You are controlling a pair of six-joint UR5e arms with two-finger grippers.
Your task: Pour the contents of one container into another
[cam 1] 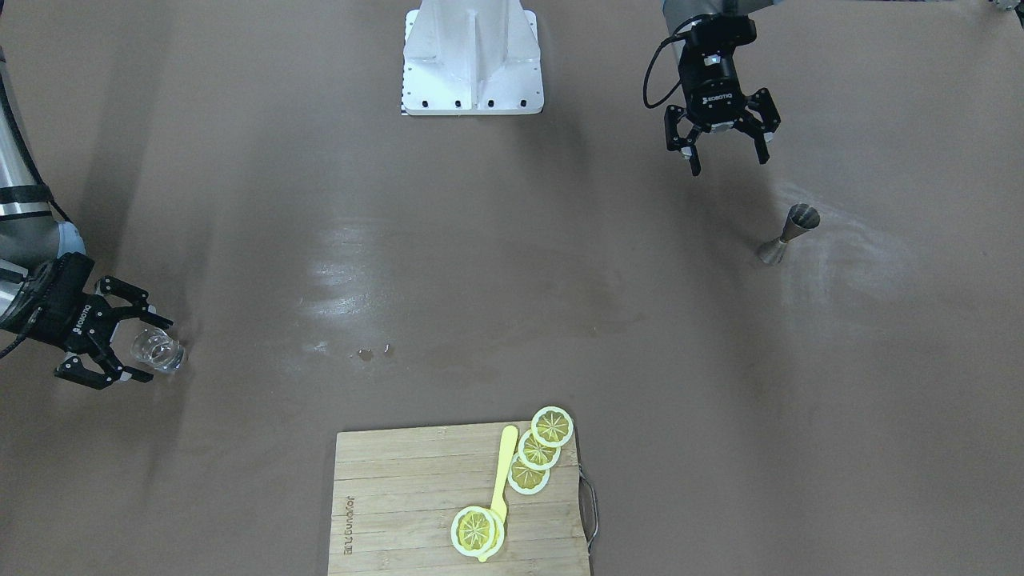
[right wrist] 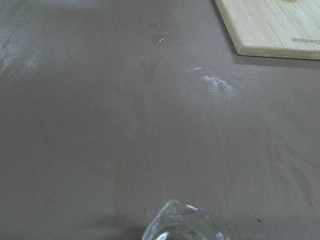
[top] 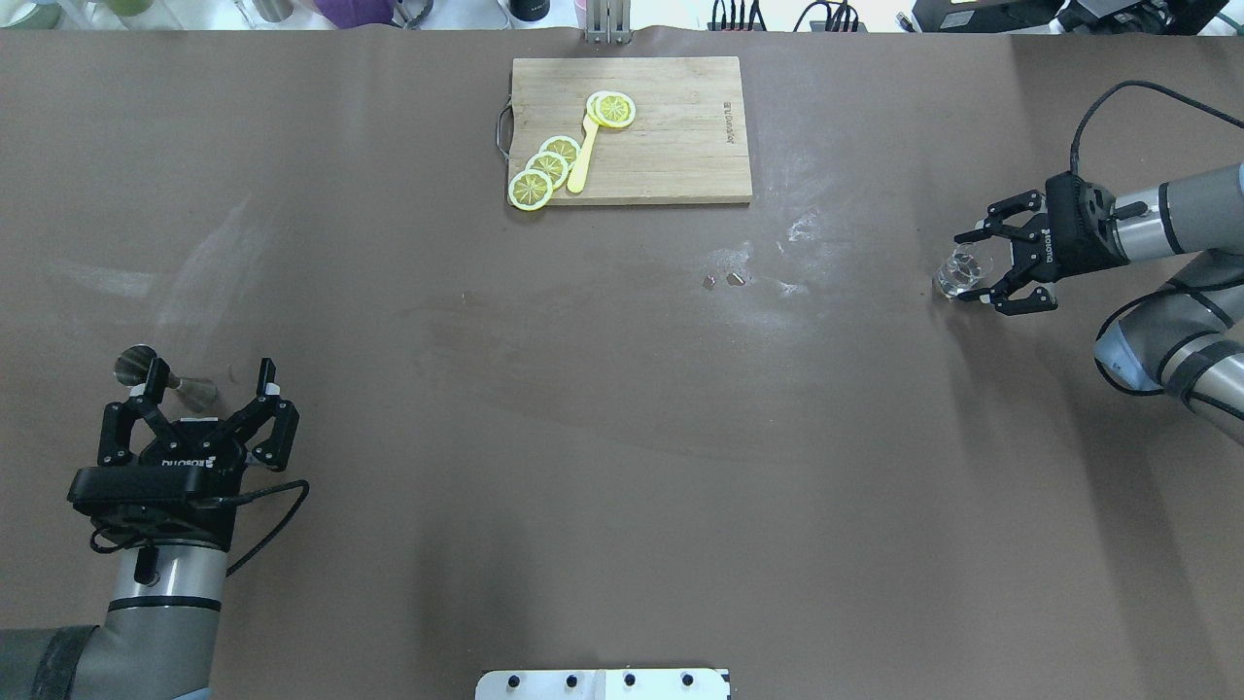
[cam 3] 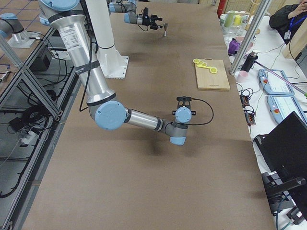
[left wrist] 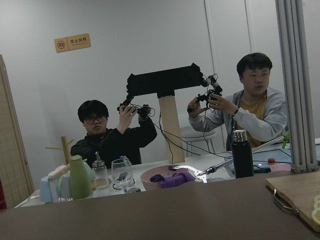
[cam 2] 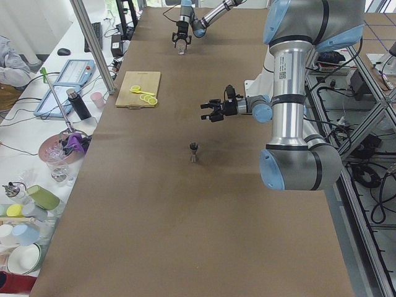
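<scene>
The right gripper (top: pixel 984 269) has its jaws spread wide. The glass (top: pixel 957 274) stands upright on the table (cam 1: pixel 512 280) between the fingertips, but I cannot tell whether either finger touches it. The gripper lies low and tilted downward, reaching in from the table's right end. In the right wrist view the glass's clear rim shows at the bottom edge.

The left gripper (cam 1: pixel 728 164) is also wide open and holds nothing. It hangs above the table, pointing forward. The jigger (cam 1: pixel 788 234) stands upright on the table just ahead of it and a little to its left, apart from the fingers.

Glass and jigger are well apart, at opposite ends of the table. Between them, at the far edge, lies a board (cam 1: pixel 400 496) with lemon slices (cam 1: pixel 538 452) and a yellow utensil (cam 1: pixel 504 464) on it.
</scene>
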